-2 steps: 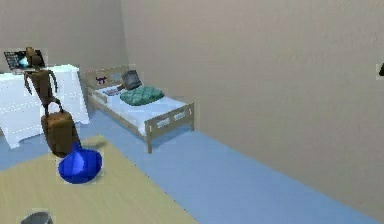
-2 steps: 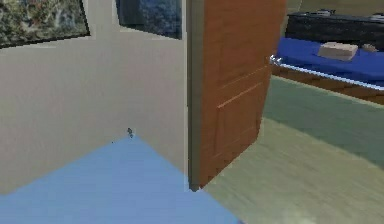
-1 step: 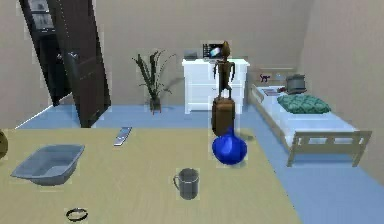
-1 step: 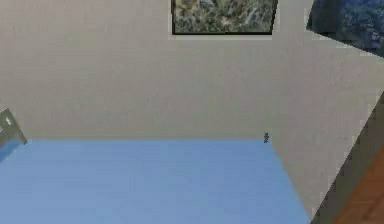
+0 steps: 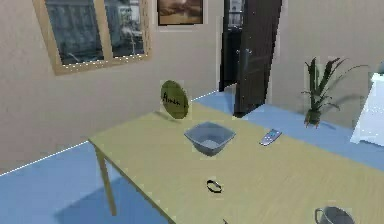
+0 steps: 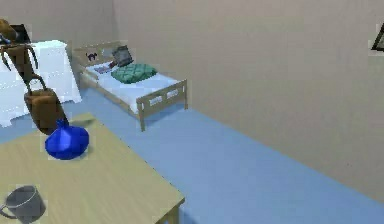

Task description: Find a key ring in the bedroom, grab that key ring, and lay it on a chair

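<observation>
Bearing illegible script, green disc (image 5: 174, 100) stands on table (image 5: 150, 150); dark ring (image 5: 214, 186) nearer.

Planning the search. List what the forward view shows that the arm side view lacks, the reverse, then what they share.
Forward view: window, dark door, potted plant, and on the table a grey bowl, remote and small dark ring. Arm side view: bed with green pillow, blue vessel. Shared: that table and a grey mug.

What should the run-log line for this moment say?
stage: searching | table: small dark ring (possibly key ring), grey bowl, remote, mug | arm side view: bed, blue vase
</observation>
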